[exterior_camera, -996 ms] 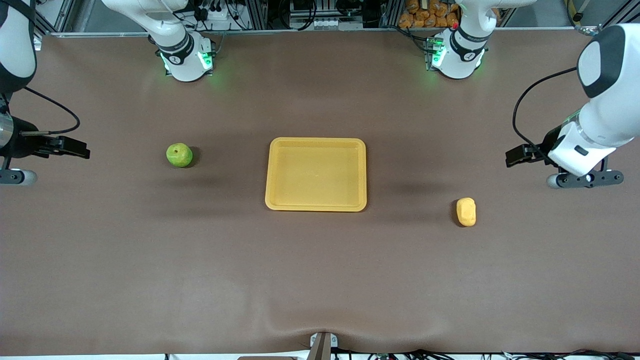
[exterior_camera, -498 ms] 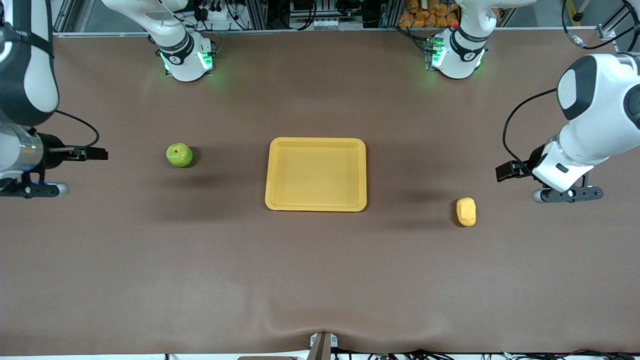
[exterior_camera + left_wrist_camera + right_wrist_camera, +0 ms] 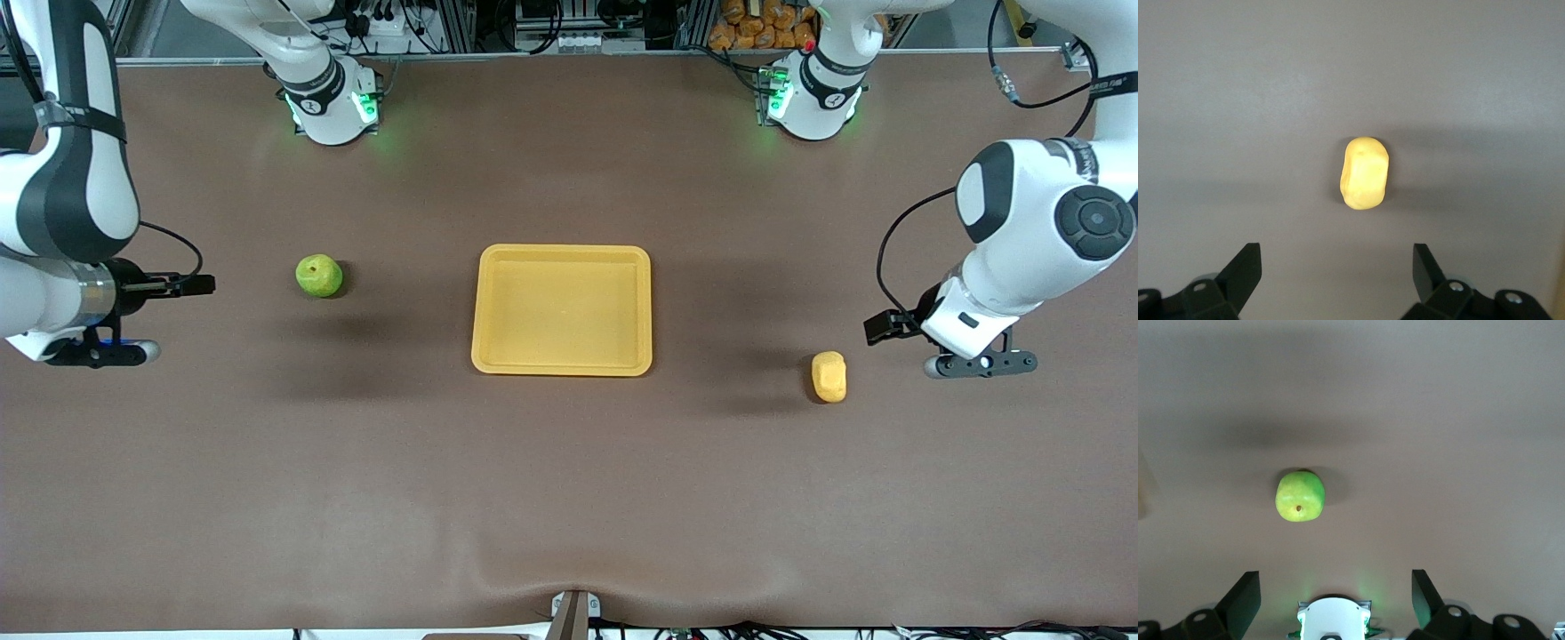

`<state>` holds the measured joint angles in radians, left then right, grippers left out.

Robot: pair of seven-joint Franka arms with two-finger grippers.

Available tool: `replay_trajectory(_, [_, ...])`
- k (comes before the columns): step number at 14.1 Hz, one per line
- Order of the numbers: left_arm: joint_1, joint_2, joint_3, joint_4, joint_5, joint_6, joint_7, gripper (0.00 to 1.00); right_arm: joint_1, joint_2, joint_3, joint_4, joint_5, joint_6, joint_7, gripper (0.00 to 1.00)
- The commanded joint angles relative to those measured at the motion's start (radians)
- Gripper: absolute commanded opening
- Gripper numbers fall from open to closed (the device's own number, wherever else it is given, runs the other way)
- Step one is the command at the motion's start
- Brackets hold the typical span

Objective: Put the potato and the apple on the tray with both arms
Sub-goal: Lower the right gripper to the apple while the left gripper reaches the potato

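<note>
Nothing is on the tray (image 3: pixel 562 256) yet; both pieces are still to be picked up and carried in. It sits bare at the middle of the desk (image 3: pixel 569 498).

The apple (image 3: pixel 318 275) lies on the desk toward my right arm's end, well apart from the tray. My right gripper (image 3: pixel 191 285) hangs over bare desk near it, not touching, with its fingers (image 3: pixel 1245 593) spread wide and nothing between them. In the right wrist view the apple (image 3: pixel 1300 495) shows ahead of the open fingers, stem dimple up.

The potato (image 3: pixel 829 376) lies toward my left arm's end, a little nearer the front camera than the tray and also well apart from it. My left gripper (image 3: pixel 880 327) is over the desk just beside it, fingers (image 3: pixel 1245 270) wide and empty. In the left wrist view the potato (image 3: pixel 1365 173) sits roughly centred ahead of the gap.

So I judge 0 of 2 placements done: each arm still has to close in, grasp, lift, and set its piece down in the tray.
</note>
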<state>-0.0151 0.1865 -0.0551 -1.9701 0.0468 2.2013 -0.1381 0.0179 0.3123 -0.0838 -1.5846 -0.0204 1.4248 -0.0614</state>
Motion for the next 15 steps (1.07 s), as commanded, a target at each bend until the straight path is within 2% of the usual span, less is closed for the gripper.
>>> replay_trajectory(1, [0.001,-0.010,0.001,-0.068,0.016,0.079,0.008,1.00,0.004,0.008,0.002,-0.049,-0.001,-0.018,0.003,1.00])
replay_trajectory(4, [0.001,0.001,0.001,-0.134,0.016,0.194,0.006,1.00,0.008,0.044,0.002,-0.067,-0.001,-0.026,0.040,1.00])
replay_trajectory(6, [0.001,0.027,0.003,-0.141,0.016,0.224,0.002,1.00,0.013,0.042,0.002,-0.080,-0.001,-0.020,0.103,1.00])
replay_trajectory(8, [0.003,0.048,0.001,-0.144,0.016,0.258,0.002,1.00,0.014,0.015,0.004,-0.177,0.003,0.088,0.103,1.00])
replay_trajectory(10, [0.004,0.065,0.003,-0.156,0.016,0.293,0.002,1.00,0.014,-0.047,0.004,-0.297,0.049,0.239,0.109,1.00])
replay_trajectory(15, [0.001,0.131,0.001,-0.153,0.016,0.351,0.009,1.00,0.053,-0.091,0.009,-0.383,0.097,0.292,0.100,1.00])
